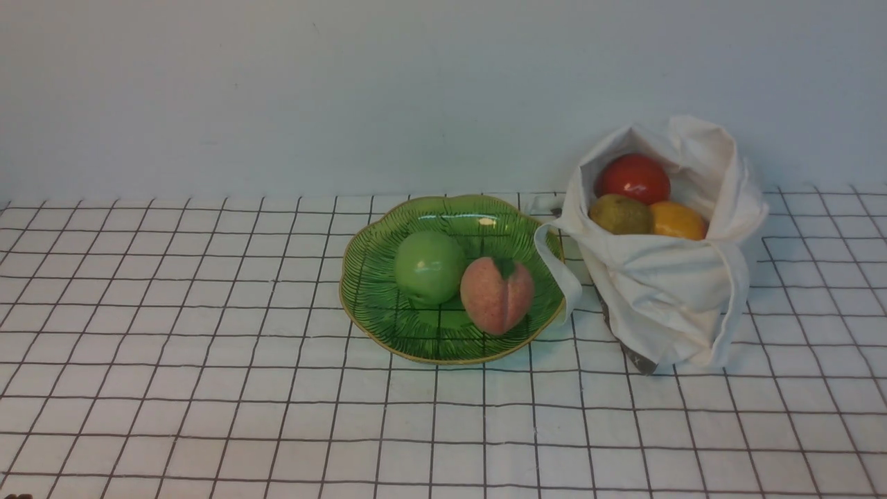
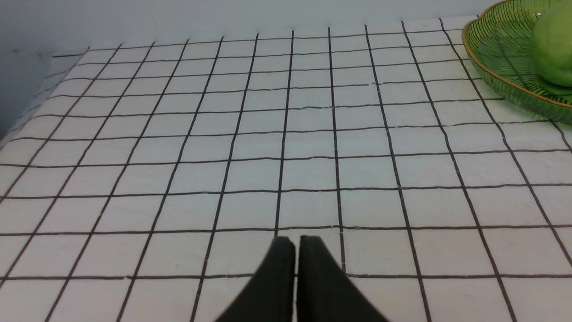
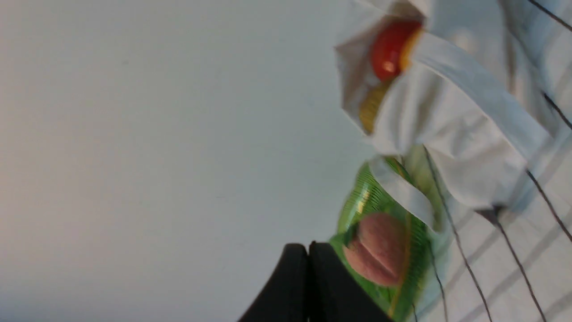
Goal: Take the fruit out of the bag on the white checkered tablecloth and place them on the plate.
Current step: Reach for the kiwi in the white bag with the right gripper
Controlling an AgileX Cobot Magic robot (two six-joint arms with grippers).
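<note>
The off-white bag [image 1: 665,291] stands open on the white checkered tablecloth [image 1: 208,388], right of the green leaf plate [image 1: 374,298]. Inside it are a red fruit [image 1: 632,178], a brown-olive kiwi [image 1: 619,213] and an orange fruit [image 1: 677,220]. One strap [image 1: 554,267] hangs over the plate's rim. The right wrist view, blurred, shows the bag [image 3: 451,134], the red fruit [image 3: 389,49] and the plate [image 3: 402,277]. My left gripper [image 2: 297,243] is shut and empty over bare cloth. My right gripper [image 3: 308,248] is shut and empty. Neither shows in the front view.
A green apple [image 1: 428,267] and a pink peach [image 1: 496,294] lie on the plate. The apple [image 2: 554,44] and plate rim [image 2: 487,67] show in the left wrist view, the peach [image 3: 380,250] in the right. A pale wall stands behind the table.
</note>
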